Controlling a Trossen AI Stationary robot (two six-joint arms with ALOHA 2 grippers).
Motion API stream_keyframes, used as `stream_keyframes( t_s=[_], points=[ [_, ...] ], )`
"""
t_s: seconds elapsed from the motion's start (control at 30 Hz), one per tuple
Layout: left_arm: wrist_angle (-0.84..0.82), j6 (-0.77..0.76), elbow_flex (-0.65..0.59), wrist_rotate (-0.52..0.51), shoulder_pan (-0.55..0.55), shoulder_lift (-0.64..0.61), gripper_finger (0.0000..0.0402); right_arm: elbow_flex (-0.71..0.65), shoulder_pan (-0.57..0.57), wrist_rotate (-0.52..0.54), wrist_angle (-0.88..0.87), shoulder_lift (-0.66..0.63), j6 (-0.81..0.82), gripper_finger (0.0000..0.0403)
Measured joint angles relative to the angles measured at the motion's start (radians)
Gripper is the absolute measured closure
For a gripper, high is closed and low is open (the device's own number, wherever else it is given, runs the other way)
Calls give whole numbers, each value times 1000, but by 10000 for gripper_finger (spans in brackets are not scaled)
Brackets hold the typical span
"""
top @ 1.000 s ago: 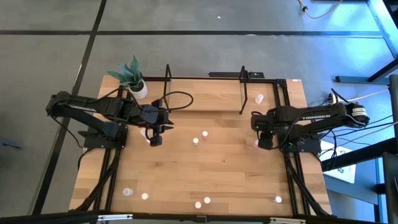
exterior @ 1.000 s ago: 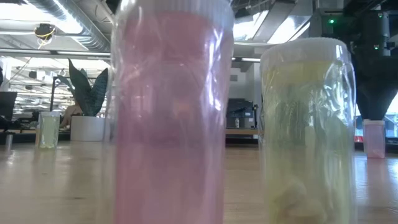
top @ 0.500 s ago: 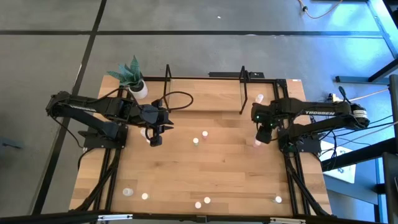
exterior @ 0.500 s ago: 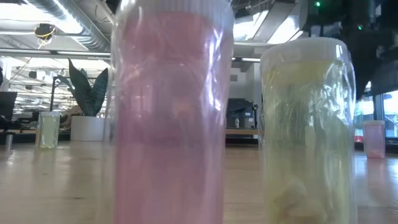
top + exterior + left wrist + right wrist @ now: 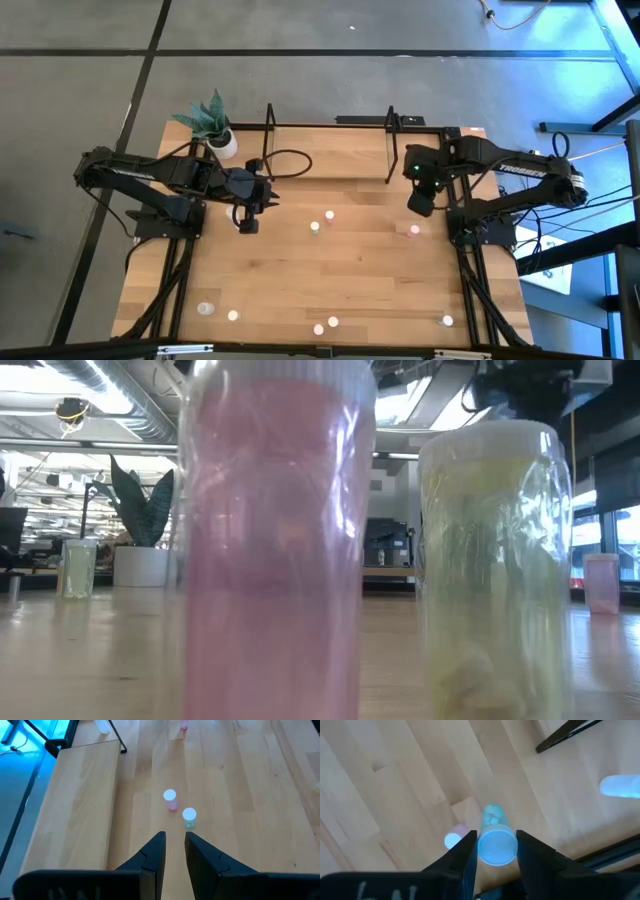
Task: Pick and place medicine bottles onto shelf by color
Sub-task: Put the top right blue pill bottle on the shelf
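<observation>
The clearest lettering stands on the right arm (image 5: 520,172): pale capitals running along its dark upper link, back from the right gripper (image 5: 421,203) toward the arm's base. They appear to spell a brand beginning "TROSSEN" (too small to read with certainty). No label, number or sign can be read on the bottles, shelf or table.

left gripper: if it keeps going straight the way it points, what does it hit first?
Probably the green bottle, just ahead of the left gripper and slightly off its centre line; the pink bottle stands right behind it. Depth is unclear, so it might brush past.
</observation>
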Motion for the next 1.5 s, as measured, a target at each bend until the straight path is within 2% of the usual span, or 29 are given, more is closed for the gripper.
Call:
stream_keyframes(
  t_s=[0.23,0.47,0.6,0.87,1.0,1.27,1.5],
  points=[
    [1,2,0,0,0,0,335,168,0,2,-13,126,-87,279],
    [4,-21,0,-22,0,0,335,389,0,82,-76,281,-139,279],
    [3,-62,0,-56,0,0,335,520,-13,90,-79,381,-205,279],
    [2,-284,0,-231,0,0,335,781,-89,90,-81,598,-300,279],
    [2,-366,0,-247,0,0,335,879,-146,90,-87,696,-313,279],
    [1,-425,0,-246,1,0,335,956,-266,88,-90,841,-344,279],
    [1,-427,0,-246,43,0,335,957,-368,89,-61,894,-510,285]
  ],
)
